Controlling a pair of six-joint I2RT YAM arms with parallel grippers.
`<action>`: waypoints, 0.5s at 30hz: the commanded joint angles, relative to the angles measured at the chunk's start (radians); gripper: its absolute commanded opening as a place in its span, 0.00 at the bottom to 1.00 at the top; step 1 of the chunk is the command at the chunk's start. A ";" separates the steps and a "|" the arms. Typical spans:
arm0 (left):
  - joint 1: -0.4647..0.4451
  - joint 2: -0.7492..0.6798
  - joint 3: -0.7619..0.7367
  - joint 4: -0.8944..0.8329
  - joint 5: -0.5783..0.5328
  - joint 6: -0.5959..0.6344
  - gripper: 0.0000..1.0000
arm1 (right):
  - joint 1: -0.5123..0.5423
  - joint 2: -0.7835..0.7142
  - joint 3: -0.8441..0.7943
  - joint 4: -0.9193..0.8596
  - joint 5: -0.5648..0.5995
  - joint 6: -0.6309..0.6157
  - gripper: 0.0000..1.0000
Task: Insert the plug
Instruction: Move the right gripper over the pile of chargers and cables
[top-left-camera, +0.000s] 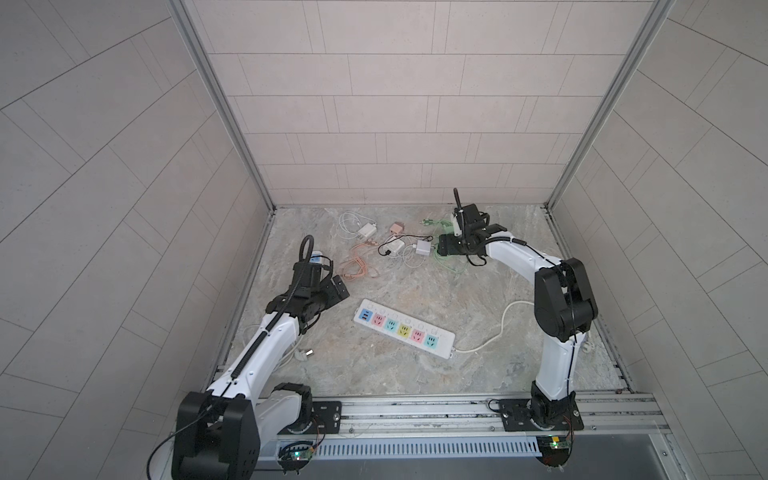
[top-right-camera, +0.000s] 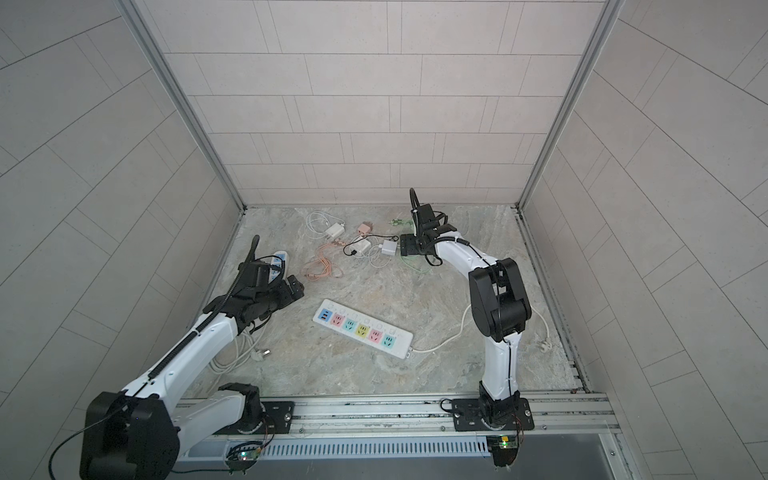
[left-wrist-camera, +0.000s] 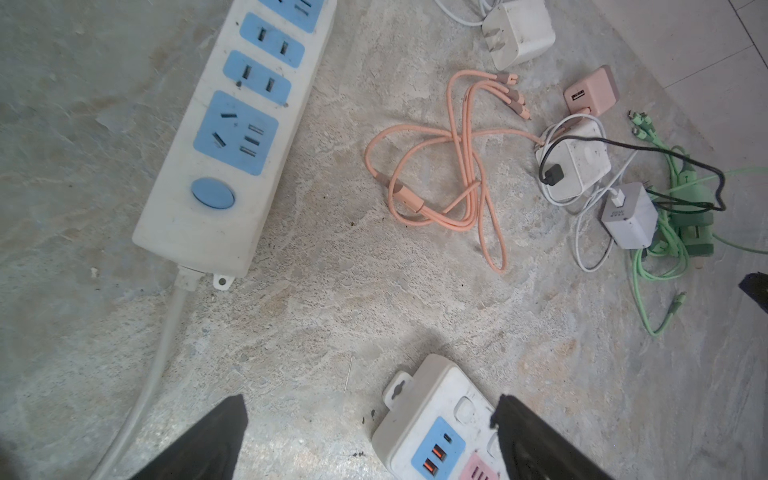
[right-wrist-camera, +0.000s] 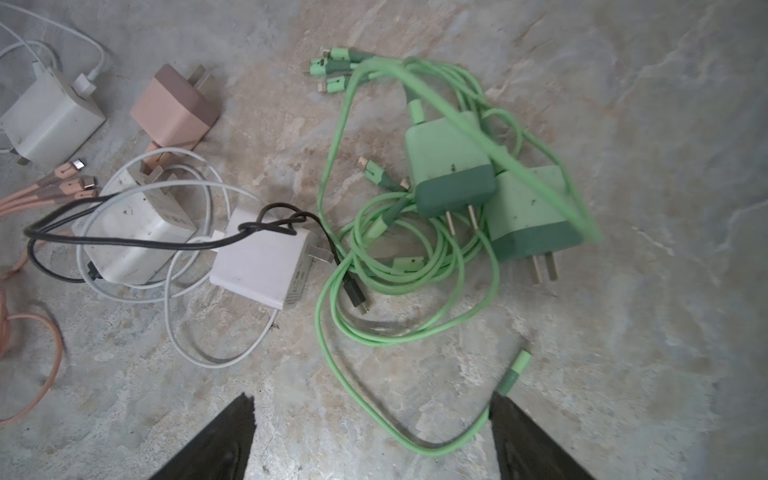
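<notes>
Left pincer (left-wrist-camera: 368, 405): mine, spread wide and holding nothing; it hangs low over the USB end of the coloured power strip (top-left-camera: 403, 328).
Right pincer (right-wrist-camera: 372, 401): mine, fingers standing wide apart with nothing gripped; a loop of green cable (right-wrist-camera: 436, 451) lies on the bench (top-left-camera: 415, 374) beneath the gap.
Plug: two green chargers (right-wrist-camera: 453, 166), prongs bare, one resting partly on the other in the heap at the back of the bench. I judge one of them to be my target, as my right pincer is above them.
Sockets: the coloured power strip lies mid-bench, well apart from the heap, and no outlet has anything in it.
Done: nothing that shows — no plug lifted, none seated.
Left: grip a charger clear of its cable, carry it to the strip, line up the prongs, press home.
Also in the heap: pink charger (right-wrist-camera: 174, 108), white chargers (right-wrist-camera: 133, 232), orange cable (left-wrist-camera: 457, 174).
Right wrist view only: the prongs (the tangle of green cable shows in the left wrist view too); in both top views my arm covers most of this.
Left wrist view only: the slots of a blue-faced power strip (left-wrist-camera: 232, 137), mostly hidden behind my left arm from above.
Top views only: the whole coloured strip and the gap between it and the heap.
</notes>
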 joint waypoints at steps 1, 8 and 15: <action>0.001 0.003 0.011 0.013 0.019 0.019 1.00 | 0.012 0.024 0.030 -0.030 -0.062 0.011 0.87; 0.001 0.021 0.012 0.022 0.029 0.021 1.00 | 0.047 0.085 0.073 0.002 -0.063 0.062 0.86; 0.001 0.034 0.033 -0.017 0.008 0.023 0.99 | 0.076 0.172 0.154 0.007 -0.028 0.126 0.83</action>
